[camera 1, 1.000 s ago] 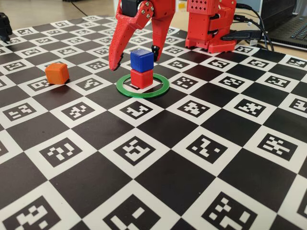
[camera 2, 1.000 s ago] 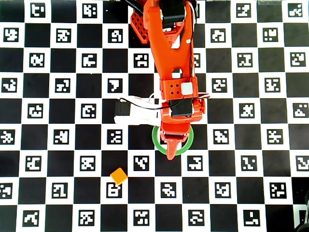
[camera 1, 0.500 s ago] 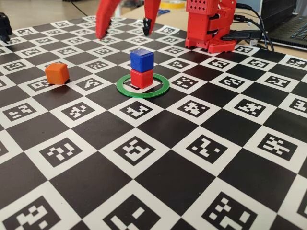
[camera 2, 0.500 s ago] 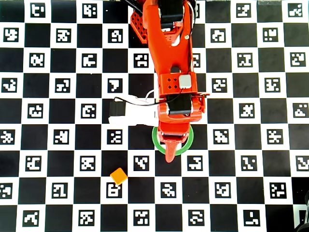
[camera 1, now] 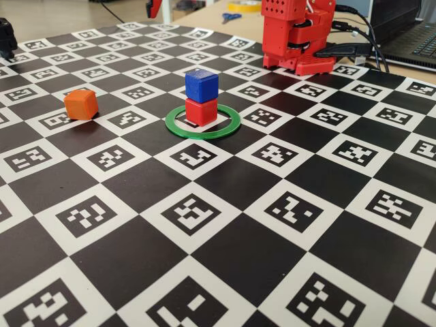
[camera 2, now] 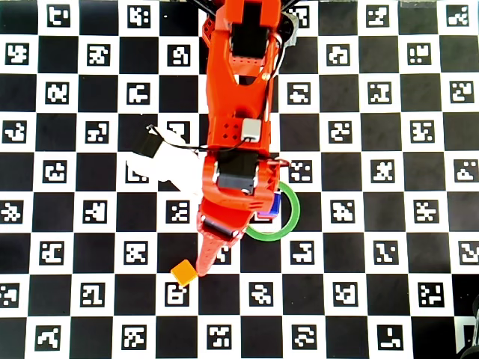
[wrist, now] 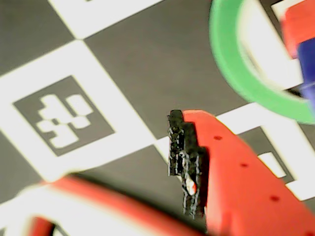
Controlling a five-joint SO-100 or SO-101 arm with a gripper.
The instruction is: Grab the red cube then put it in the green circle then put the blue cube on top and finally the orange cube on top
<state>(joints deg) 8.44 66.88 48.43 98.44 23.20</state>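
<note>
The blue cube (camera 1: 201,84) sits stacked on the red cube (camera 1: 201,111) inside the green circle (camera 1: 225,127). To the left, the orange cube (camera 1: 81,104) rests alone on the board. In the overhead view my gripper (camera 2: 208,258) hangs high, its tip just up and right of the orange cube (camera 2: 183,273), and the arm hides most of the blue cube (camera 2: 272,206) and part of the green circle (camera 2: 289,218). The wrist view shows the gripper (wrist: 133,162) open and empty, with the green circle (wrist: 236,64) and the edges of the red cube (wrist: 300,22) and blue cube (wrist: 309,61) at the upper right.
The checkered marker board (camera 1: 225,225) covers the table. The red robot base (camera 1: 296,37) stands at the back. A laptop (camera 1: 409,34) and cables lie at the back right. A white camera mount (camera 2: 161,164) sticks out left of the arm.
The open gripper rose off the stack and swung left in the overhead view towards the orange cube. The blue cube stays on the red cube.
</note>
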